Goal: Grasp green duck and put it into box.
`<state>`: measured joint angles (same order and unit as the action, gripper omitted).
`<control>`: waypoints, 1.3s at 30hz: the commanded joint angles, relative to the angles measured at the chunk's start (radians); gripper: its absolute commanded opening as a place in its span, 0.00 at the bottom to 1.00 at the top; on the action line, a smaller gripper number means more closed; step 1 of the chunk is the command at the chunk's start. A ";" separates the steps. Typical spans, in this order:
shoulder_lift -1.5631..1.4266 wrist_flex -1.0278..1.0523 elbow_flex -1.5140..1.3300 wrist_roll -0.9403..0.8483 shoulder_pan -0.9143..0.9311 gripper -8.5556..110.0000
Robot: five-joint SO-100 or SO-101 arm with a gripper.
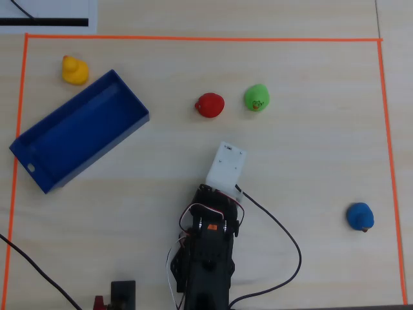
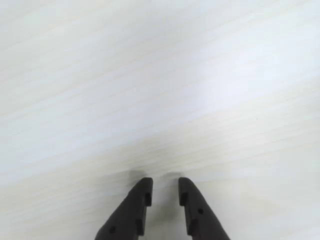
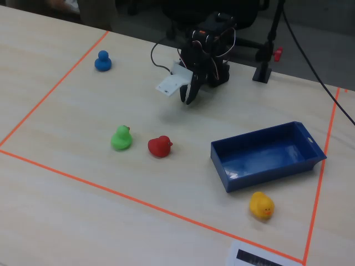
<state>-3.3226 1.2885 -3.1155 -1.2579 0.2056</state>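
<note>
The pale wood surface (image 1: 310,168) carries everything, and orange tape (image 1: 193,38) frames a working area on it, probably to mark what the arm can reach. The arm (image 1: 206,258) sits at the near edge in the overhead view, folded low with its white wrist block pointing out toward the ducks, a resting pose rather than a reach.

The box (image 1: 122,90), a long blue tray, lies at an angle on the left of the overhead view, empty, its open top free for a drop from above. The fingers (image 2: 165,192) hang just over bare wood in the wrist view, nearly together with a narrow gap and nothing between them; no duck shows there, so the approach looks not yet begun.

The green duck (image 1: 257,97) stands upright well ahead of the arm, apart from the box, with the red duck (image 1: 210,104) just beside it. That closeness may crowd a grasp. The yellow duck (image 1: 74,70) sits near the box's far corner, and a blue duck (image 1: 360,216) stands alone far right.
</note>
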 commanded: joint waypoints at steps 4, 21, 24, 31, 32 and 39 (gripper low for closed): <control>0.012 0.020 0.005 0.002 -0.008 0.11; 0.314 -0.014 0.339 -0.072 0.055 0.19; 0.531 -0.055 0.591 -0.023 0.046 0.30; 1.069 -0.225 1.098 0.000 0.118 0.34; 1.144 -0.245 1.158 -0.002 0.132 0.34; 1.606 -0.311 1.532 -0.031 0.189 0.35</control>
<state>-1.9267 1.0109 -1.7963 -1.2671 0.3774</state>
